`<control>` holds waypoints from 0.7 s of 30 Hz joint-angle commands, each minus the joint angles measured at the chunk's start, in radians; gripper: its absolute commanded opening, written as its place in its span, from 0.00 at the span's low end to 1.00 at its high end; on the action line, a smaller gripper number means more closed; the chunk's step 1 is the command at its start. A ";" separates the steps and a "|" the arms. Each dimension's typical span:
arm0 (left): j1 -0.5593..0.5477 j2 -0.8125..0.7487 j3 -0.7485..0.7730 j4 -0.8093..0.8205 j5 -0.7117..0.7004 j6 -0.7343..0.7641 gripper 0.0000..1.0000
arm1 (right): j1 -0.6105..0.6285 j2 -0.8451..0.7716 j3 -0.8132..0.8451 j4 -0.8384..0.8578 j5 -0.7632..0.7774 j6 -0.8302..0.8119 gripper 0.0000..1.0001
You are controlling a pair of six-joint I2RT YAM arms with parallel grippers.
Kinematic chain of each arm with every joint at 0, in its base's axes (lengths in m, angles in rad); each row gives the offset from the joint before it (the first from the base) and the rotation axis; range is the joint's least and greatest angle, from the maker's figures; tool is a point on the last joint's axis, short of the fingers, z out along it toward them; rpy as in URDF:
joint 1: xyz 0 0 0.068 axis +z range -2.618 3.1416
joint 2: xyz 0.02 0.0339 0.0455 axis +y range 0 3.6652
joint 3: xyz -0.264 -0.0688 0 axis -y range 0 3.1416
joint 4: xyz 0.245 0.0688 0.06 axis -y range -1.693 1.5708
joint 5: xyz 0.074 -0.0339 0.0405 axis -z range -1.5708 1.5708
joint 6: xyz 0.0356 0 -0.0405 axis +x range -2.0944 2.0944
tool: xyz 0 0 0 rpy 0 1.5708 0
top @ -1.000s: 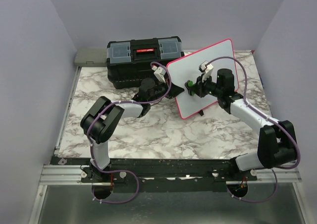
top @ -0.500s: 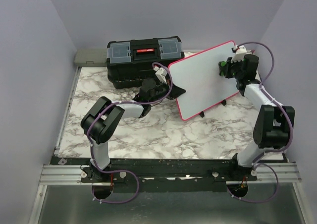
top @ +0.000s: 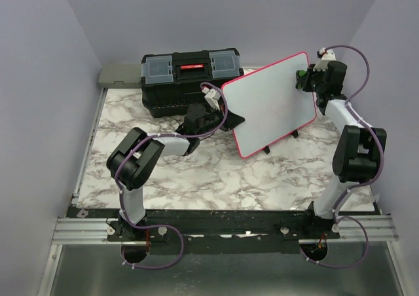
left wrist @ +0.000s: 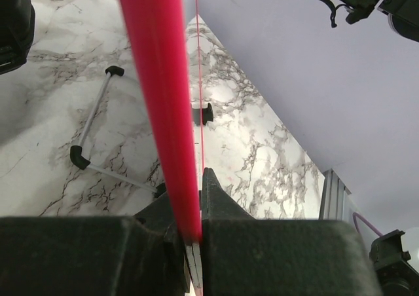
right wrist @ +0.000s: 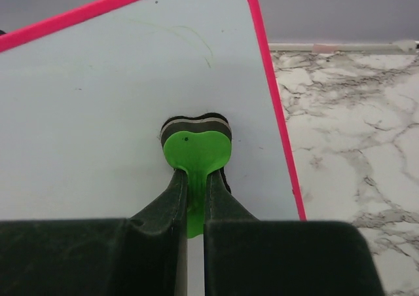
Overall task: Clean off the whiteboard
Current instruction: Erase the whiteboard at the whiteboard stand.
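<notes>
Since a second back your right gripper (top: 304, 78) had swept from the middle of the whiteboard (top: 272, 106) up to its far right corner. In the top view the board stood tilted on the marble table (top: 196, 171), just right of the black toolbox (top: 190, 80), with your left gripper (top: 229, 120) at its left edge. In the left wrist view that claw was clenched on the pink rim (left wrist: 160, 99), with the wire stand (left wrist: 98, 122) behind it. In the right wrist view the claw pinched a green eraser (right wrist: 196, 148) against the white face, with faint strokes (right wrist: 193, 40) left above it. The board looked light, stiff and slick, likely to skid under pressure, so you did well to grip it by the rim
</notes>
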 commanded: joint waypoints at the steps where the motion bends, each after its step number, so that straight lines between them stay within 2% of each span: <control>1: -0.027 -0.016 0.030 0.062 0.152 0.041 0.00 | 0.033 -0.034 0.003 0.035 -0.201 0.081 0.01; 7: -0.029 -0.009 0.037 0.067 0.151 0.033 0.00 | 0.189 -0.171 -0.107 0.029 -0.277 0.018 0.01; 13: -0.030 -0.020 0.031 0.064 0.143 0.033 0.00 | 0.353 -0.272 -0.173 -0.059 -0.304 -0.079 0.01; 16: -0.030 -0.029 0.025 0.065 0.139 0.036 0.00 | 0.398 -0.316 -0.217 -0.099 -0.292 -0.131 0.01; 21: -0.030 -0.031 0.024 0.067 0.137 0.036 0.00 | 0.402 -0.398 -0.337 -0.136 -0.241 -0.210 0.01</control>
